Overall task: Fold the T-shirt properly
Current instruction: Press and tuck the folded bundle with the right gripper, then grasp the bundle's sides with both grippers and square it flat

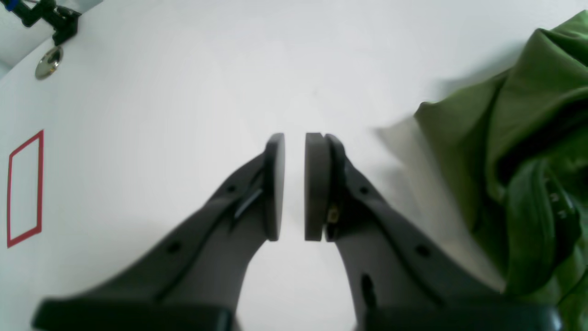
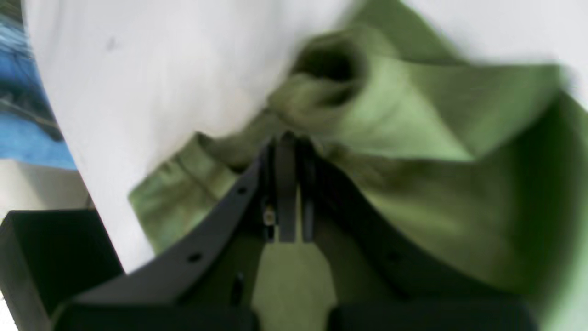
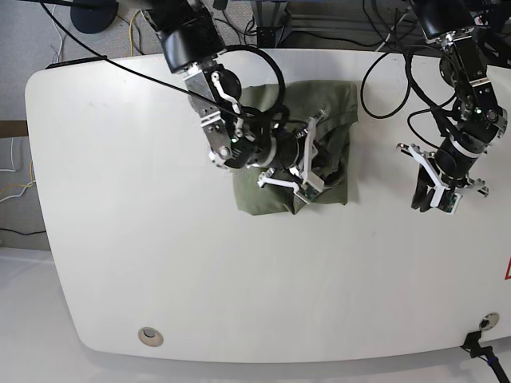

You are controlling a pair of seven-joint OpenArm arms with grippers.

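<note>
The olive-green T-shirt (image 3: pixel 323 104) lies bunched in a rough square on the white table (image 3: pixel 144 239), at the far middle in the base view. My right gripper (image 3: pixel 314 162) is over its middle. In the blurred right wrist view the right gripper (image 2: pixel 287 138) is shut on a raised fold of the T-shirt (image 2: pixel 413 115). My left gripper (image 3: pixel 417 201) hovers over bare table to the right of the shirt. In the left wrist view the left gripper (image 1: pixel 294 138) is empty, its jaws a narrow gap apart, with the T-shirt (image 1: pixel 528 151) at the frame's right.
A red tape rectangle (image 1: pixel 25 188) is marked on the table beside the left gripper, and a red mark (image 3: pixel 507 271) shows at the base view's right edge. Metal grommets (image 3: pixel 148 336) (image 3: pixel 487 321) sit near the front edge. A black clamp (image 1: pixel 50 18) grips the table edge.
</note>
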